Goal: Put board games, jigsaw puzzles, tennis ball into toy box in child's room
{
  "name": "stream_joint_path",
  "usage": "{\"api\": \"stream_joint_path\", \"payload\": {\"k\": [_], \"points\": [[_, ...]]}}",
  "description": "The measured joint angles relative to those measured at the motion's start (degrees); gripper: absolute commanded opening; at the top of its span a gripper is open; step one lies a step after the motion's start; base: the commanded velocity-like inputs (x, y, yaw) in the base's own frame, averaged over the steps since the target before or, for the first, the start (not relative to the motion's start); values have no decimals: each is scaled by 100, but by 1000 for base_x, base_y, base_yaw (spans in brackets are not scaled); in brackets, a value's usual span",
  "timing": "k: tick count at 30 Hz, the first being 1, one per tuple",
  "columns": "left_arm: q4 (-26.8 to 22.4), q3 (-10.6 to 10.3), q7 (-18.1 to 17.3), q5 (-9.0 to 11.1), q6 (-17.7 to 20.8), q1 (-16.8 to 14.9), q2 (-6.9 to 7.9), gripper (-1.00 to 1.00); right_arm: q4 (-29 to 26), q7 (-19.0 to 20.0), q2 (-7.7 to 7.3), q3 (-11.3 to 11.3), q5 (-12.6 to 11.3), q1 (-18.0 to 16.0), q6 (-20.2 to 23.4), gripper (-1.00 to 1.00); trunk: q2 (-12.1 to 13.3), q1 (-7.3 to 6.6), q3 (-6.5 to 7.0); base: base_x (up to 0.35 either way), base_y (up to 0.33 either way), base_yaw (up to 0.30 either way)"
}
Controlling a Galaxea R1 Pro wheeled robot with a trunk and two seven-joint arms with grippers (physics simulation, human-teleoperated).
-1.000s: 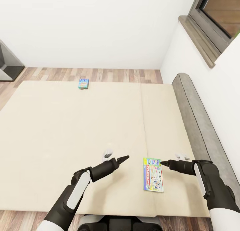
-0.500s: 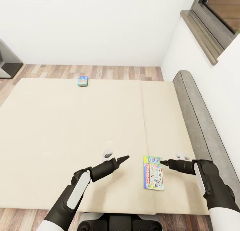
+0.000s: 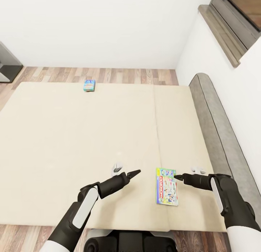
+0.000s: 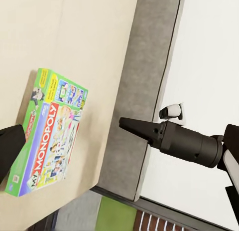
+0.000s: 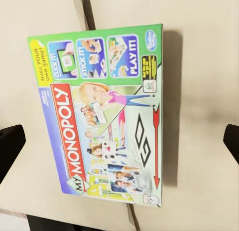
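Nearest in head view: both arms reach out over the near edge of the bed (image 3: 72, 135).

Left claw (image 3: 137, 171) hangs above the mattress, just left of the Monopoly box (image 3: 166, 186), not touching it. Fingers look pressed to a single point in head view; two dark tips show at opposite edges of the left wrist view, box beyond them. Reads as open, with nothing between the fingers.

Right claw (image 3: 176, 178) sits above the box's far right corner, pointing left. From the left wrist view (image 4: 130, 125) it tapers to one closed point. In the right wrist view, though, two dark tips show at opposite edges with the box (image 5: 102, 116) between them. The views disagree, so cannot tell if it's released or clenched. No visible grip on the box.

Monopoly box lies flat, face up, on the mattress over the seam (image 3: 156, 128), near the bed's front edge and towards the grey headboard (image 3: 217, 128) side. Long side runs near to far.

Farther out: the small blue game box (image 3: 89, 85) lies flat at the bed's far edge, left of centre, well apart from both claws.

Beyond the bed: wood floor (image 3: 119, 74), white wall, window sill (image 3: 217, 30) upper right.
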Motion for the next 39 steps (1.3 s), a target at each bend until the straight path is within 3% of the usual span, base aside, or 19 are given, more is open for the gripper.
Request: {"api": "stream_joint_path", "payload": {"k": [39], "points": [[3,2,2,0,0,-2,0,100,0,15,3,4,-13,-1,-4,100,0,0,-364,0,0,0]]}}
